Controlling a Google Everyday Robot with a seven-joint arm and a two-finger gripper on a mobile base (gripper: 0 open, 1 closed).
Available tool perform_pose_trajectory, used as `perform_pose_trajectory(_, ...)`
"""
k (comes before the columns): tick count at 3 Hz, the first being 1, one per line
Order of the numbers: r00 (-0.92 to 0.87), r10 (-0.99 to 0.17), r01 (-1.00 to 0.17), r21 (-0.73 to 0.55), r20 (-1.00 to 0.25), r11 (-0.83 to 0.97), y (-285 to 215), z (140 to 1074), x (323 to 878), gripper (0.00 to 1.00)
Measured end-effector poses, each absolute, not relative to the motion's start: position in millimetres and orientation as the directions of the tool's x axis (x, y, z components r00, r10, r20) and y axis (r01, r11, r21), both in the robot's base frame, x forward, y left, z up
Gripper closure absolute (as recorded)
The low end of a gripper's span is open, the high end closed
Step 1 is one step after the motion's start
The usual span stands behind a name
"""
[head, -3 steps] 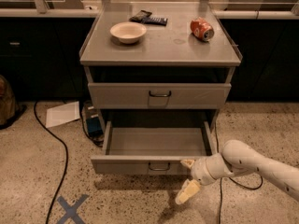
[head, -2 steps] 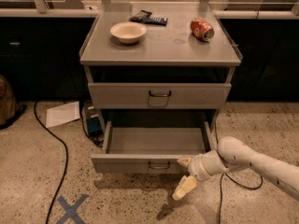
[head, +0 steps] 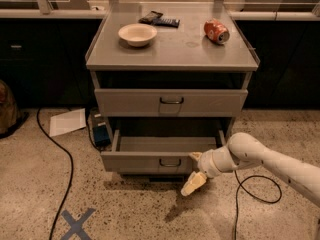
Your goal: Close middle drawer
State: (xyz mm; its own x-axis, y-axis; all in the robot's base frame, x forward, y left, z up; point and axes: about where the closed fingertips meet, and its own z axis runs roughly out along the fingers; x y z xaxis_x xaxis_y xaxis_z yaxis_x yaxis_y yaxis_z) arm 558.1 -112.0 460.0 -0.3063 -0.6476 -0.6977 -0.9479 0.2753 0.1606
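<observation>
The middle drawer [head: 145,161] is the low grey drawer of the cabinet. It stands partly pulled out, with its plain grey tray showing and a small dark wire handle [head: 170,162] at the centre of its front. My gripper [head: 192,173] is at the right part of the drawer front, on the white arm [head: 270,161] that comes in from the right. Its cream fingers are spread. The upper finger [head: 195,156] lies at the front panel's top edge and the lower finger [head: 193,183] hangs below the panel. It holds nothing.
A taller-fronted drawer [head: 171,102] above is shut. On the cabinet top [head: 175,49] are a bowl [head: 137,34], a red can [head: 216,31] lying on its side and a dark packet [head: 159,19]. On the floor are a black cable [head: 62,159], white paper [head: 67,121] and a blue tape cross [head: 76,225].
My gripper has moved forward against the drawer front. The drawer has slid partway in, and less of its tray shows.
</observation>
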Motion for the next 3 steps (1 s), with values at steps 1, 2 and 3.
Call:
perform_pose_trajectory(1, -0.306, -0.648, -0.948, 0.161, -0.698, 0.275, -112, 460, 558, 0.00)
perform_pose_trajectory(2, -0.295, -0.675, -0.955, 0.177, -0.676, 0.239, -101, 446, 546, 0.00)
perform_pose_trajectory(3, -0.294, -0.692, -0.955, 0.185, -0.659, 0.230, -97, 432, 550, 0.00)
